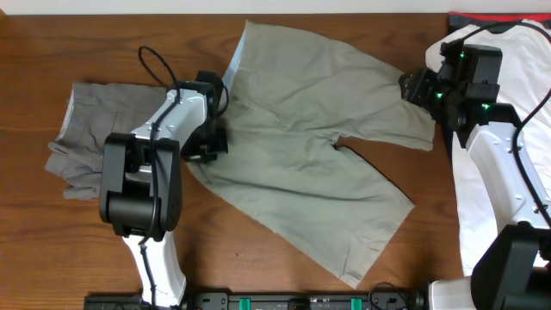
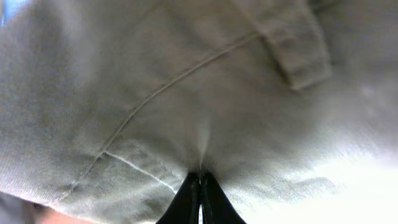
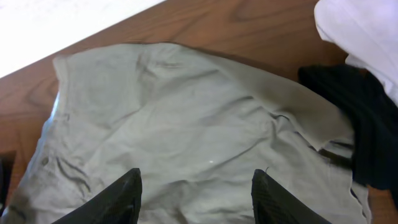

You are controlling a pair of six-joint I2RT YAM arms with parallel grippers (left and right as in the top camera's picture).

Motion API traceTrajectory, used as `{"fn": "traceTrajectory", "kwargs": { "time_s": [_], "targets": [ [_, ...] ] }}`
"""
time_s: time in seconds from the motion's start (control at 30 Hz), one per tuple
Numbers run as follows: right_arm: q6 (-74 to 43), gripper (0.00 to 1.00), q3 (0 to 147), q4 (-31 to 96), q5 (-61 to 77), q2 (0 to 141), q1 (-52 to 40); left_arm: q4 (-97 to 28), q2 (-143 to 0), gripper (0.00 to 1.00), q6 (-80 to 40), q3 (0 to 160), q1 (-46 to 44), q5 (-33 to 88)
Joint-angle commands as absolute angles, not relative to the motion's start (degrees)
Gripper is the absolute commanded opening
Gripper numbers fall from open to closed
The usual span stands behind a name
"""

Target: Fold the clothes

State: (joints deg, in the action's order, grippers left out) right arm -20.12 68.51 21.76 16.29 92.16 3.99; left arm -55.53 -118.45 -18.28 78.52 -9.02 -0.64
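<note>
The khaki-beige trousers (image 1: 301, 138) lie spread across the middle of the wooden table, waistband at the left, both legs running to the right. My left gripper (image 1: 215, 129) is at the waistband edge, shut on a pinch of the khaki cloth (image 2: 205, 124), which fills the left wrist view. My right gripper (image 1: 413, 89) is open, its fingers apart high above the upper leg's end (image 3: 186, 124). Darker grey trousers (image 1: 99, 129) lie crumpled at the far left. A white T-shirt (image 1: 508, 146) lies at the right under my right arm.
A dark black garment (image 3: 348, 118) lies next to the white T-shirt (image 3: 360, 31) at the right of the right wrist view. A red item (image 1: 482, 19) shows at the table's back right corner. Bare wood (image 1: 52, 250) shows at the front left.
</note>
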Motion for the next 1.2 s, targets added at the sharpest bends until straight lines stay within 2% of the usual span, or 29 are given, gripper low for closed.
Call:
{"fn": "traceTrajectory", "kwargs": {
  "time_s": [0.0,0.23,0.37,0.53,0.77,0.9,1.17],
  "targets": [
    [-19.2,0.55,68.6,21.8,15.8,93.4,3.4,-57.1,-123.0,0.06,-27.9,69.2,-8.1,-0.8],
    [-19.4,0.49,68.6,21.1,15.2,100.5,2.7,-57.1,-122.5,0.06,-31.2,60.0,-7.9,0.7],
    [-21.1,0.35,68.6,17.4,17.3,108.0,1.7,-57.8,-120.6,0.06,-31.3,59.7,-7.9,0.9],
    [-20.6,0.25,68.6,9.1,20.8,116.1,0.3,-57.8,-116.0,0.06,-32.1,59.7,-7.9,0.9],
    [-27.2,0.24,68.6,-11.2,20.4,125.8,0.5,-57.7,-110.9,0.06,-32.1,59.7,-7.9,0.8],
    [-31.3,0.21,68.6,-22.3,12.6,128.7,1.8,-57.4,-110.5,0.06,-32.1,59.7,-7.9,0.9],
    [-28.2,0.21,74.3,-25.8,12.9,128.7,4.9,-55.9,-110.5,0.06,-32.0,59.7,-7.9,0.9]
  ]
}}
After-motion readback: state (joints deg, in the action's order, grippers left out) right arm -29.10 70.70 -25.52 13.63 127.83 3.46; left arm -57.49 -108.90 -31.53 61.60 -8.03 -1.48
